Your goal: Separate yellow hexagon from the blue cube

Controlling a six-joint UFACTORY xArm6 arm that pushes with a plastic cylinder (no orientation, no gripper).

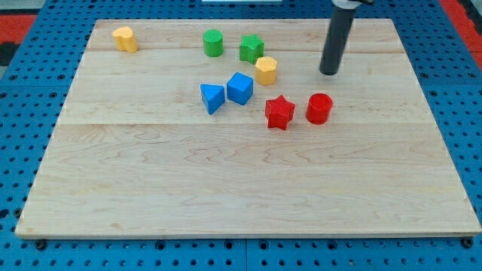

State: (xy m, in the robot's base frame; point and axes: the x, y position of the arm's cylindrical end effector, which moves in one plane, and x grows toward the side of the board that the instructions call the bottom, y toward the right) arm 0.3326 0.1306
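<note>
The yellow hexagon [265, 70] sits near the board's top middle. The blue cube [239, 88] lies just below and to the left of it, close but with a small gap. My tip [329, 72] rests on the board to the right of the yellow hexagon, about a block's width and a half away, and above the red cylinder [318, 108].
A blue triangular block [212, 98] sits just off the blue cube's left side. A green star-like block [251, 48] and a green cylinder [213, 43] sit above. A red star [279, 113] lies below the hexagon. Another yellow block [125, 38] is at top left. The wooden board [226, 181] ends at blue pegboard.
</note>
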